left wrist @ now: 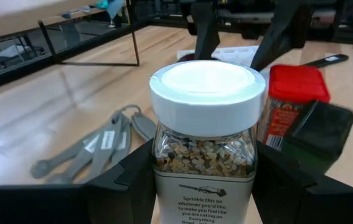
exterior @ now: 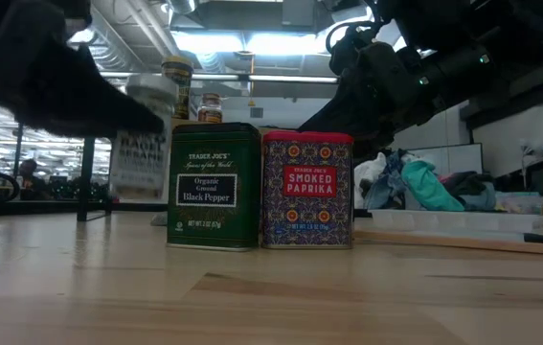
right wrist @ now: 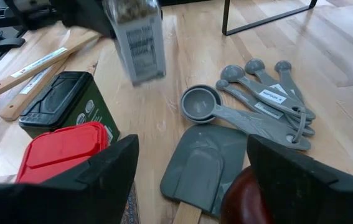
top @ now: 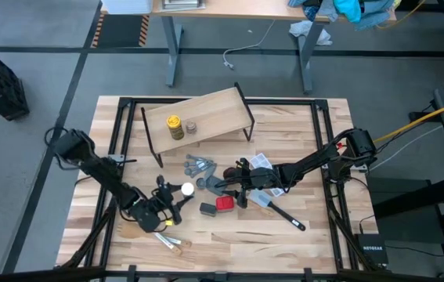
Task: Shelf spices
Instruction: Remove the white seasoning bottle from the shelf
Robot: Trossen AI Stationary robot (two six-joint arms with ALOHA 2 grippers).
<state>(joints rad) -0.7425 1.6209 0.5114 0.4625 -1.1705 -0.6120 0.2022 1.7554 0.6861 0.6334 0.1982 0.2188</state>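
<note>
My left gripper [top: 176,197] is shut on the white-capped jar [left wrist: 204,118], near the table's middle and left of the two tins. The red square tin [exterior: 306,190] and the dark square tin [exterior: 214,187] stand side by side on their bases. The yellow-capped jar [top: 175,125] and the tiny jar [top: 191,126] stand on the light-wood shelf [top: 214,110] at the far side. My right gripper [right wrist: 188,186] stands open just right of the tins, with nothing between its fingers. My left gripper pinches the white-capped jar's glass body [left wrist: 164,155] below the cap, one finger [left wrist: 120,186] on each side. The fingers come nearly level, slanting in from the table's near left. The jar stands about upright, cap up; whether its base touches the table I cannot tell.
Grey measuring spoons [right wrist: 269,99] lie between the tins and the shelf. A grey spatula [right wrist: 204,165] and a dark-red dish [right wrist: 251,199] lie under my right gripper. Wooden sticks [top: 171,243] lie near left, and a black-handled tool [top: 288,215] lies near right.
</note>
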